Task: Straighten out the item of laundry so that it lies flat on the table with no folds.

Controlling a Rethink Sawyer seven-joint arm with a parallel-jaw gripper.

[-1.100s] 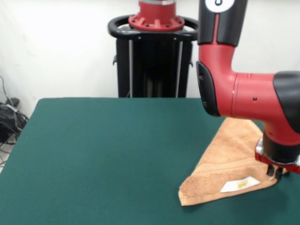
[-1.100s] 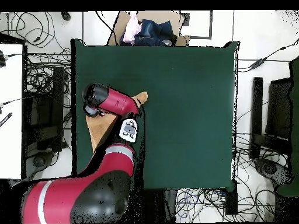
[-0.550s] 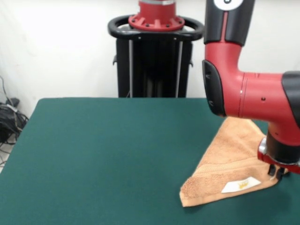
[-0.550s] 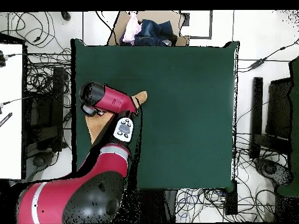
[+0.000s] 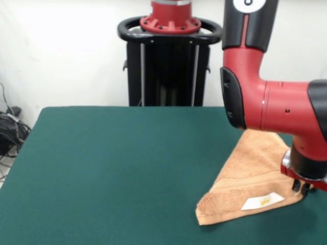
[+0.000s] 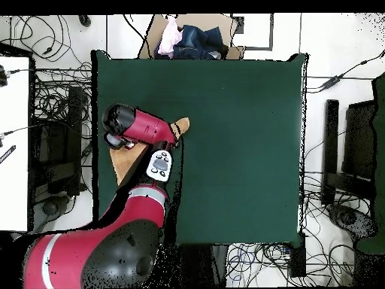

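Green table [image 5: 112, 163] carrying one towel [image 5: 250, 176], folded triangular, long axis running diagonally, point facing near edge. One gripper [image 5: 301, 190] sitting at towel's corner; finger state unclear.

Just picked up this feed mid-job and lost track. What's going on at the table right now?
The red arm is reaching down to the peach towel, which lies folded into a triangle near one edge of the green table. Its claw sits low at the towel's corner beside the white label; whether it is gripping the cloth cannot be made out. The towel is not flat yet, so the straightening is still to be done.
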